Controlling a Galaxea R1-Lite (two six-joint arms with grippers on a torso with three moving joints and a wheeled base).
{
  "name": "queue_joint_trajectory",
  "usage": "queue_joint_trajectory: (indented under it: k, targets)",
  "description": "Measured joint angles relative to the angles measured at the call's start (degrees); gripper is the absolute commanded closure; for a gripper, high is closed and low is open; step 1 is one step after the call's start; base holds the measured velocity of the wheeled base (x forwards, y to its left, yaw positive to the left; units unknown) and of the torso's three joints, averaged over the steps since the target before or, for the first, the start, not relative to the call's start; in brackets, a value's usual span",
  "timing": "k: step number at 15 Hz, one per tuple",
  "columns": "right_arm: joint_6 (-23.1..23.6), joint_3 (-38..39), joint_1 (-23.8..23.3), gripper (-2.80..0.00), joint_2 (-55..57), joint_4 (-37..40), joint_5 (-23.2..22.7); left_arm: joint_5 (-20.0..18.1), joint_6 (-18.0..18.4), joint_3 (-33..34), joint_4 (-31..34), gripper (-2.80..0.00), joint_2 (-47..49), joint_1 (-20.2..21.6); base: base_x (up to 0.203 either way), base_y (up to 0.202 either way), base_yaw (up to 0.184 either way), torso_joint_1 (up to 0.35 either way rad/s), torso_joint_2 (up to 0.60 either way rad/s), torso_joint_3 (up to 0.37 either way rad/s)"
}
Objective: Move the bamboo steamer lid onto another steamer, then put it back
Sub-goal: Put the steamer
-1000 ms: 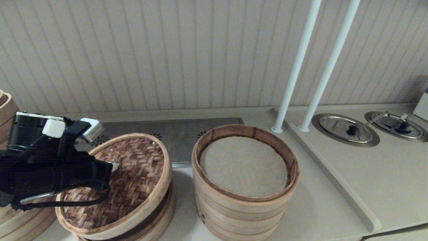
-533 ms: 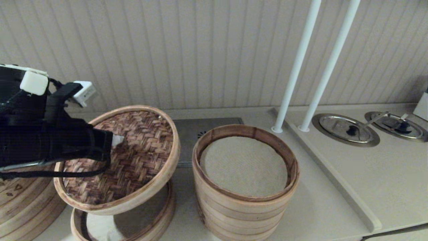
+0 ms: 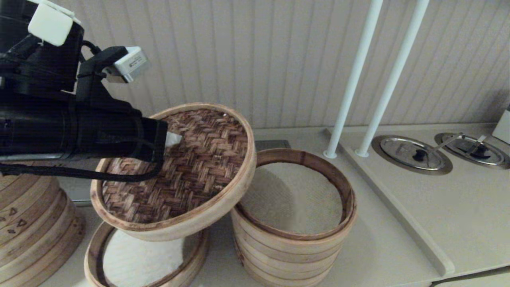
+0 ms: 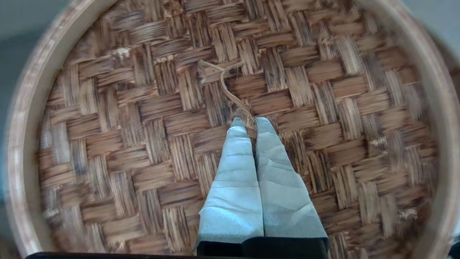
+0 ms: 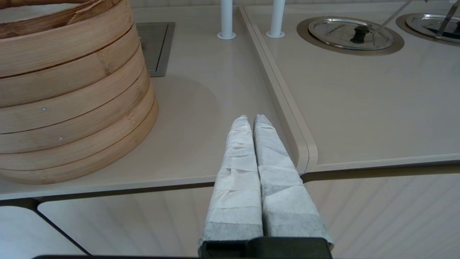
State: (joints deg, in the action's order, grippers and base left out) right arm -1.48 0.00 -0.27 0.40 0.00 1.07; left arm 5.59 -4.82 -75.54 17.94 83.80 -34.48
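The bamboo steamer lid [image 3: 195, 175], dark woven top with a pale rim, hangs tilted in the air. My left gripper [image 3: 173, 139] is shut on its small string loop [image 4: 224, 81], the fingertips pinching the string's end at the weave [image 4: 250, 122]. Below the lid lies a low single-ring steamer [image 3: 95, 255] lined with white cloth, uncovered. The lid's right edge overlaps the left rim of the tall multi-tier stack [image 3: 287, 255], also cloth-lined. My right gripper [image 5: 251, 119] is shut and empty over the counter's front edge, right of that stack [image 5: 72, 90].
A big stack with triangle cut-outs [image 3: 28, 231] stands at the far left under my left arm. Two white poles [image 3: 350, 87] rise behind the tall stack. A raised ridge [image 3: 394, 207] separates off the right counter, which holds round metal lids [image 3: 410, 153].
My left gripper has lifted the lid off the low steamer and carried it up and rightward; its edge now reaches over the tall stack's left rim. The low steamer's white cloth is exposed.
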Motion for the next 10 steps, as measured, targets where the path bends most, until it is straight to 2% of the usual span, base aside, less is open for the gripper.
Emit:
queue_joint_trajectory:
  k: [2,5,10]
  targets:
    - [0.0,0.0,0.0,0.0,0.0,0.0,0.0,1.9,-0.3,-3.5,0.1,0.0,2.6,-4.3,0.0,0.0,0.0,0.0,0.0,0.0]
    - [0.0,0.0,0.0,0.0,0.0,0.0,0.0,2.1,-1.6,-8.0,-0.1,0.0,7.1,-8.6,0.0,0.0,0.0,0.0,0.0,0.0]
    - [0.0,0.0,0.0,0.0,0.0,0.0,0.0,2.2,-1.7,-14.4,-0.8,0.0,14.0,-12.4,0.0,0.0,0.0,0.0,0.0,0.0]
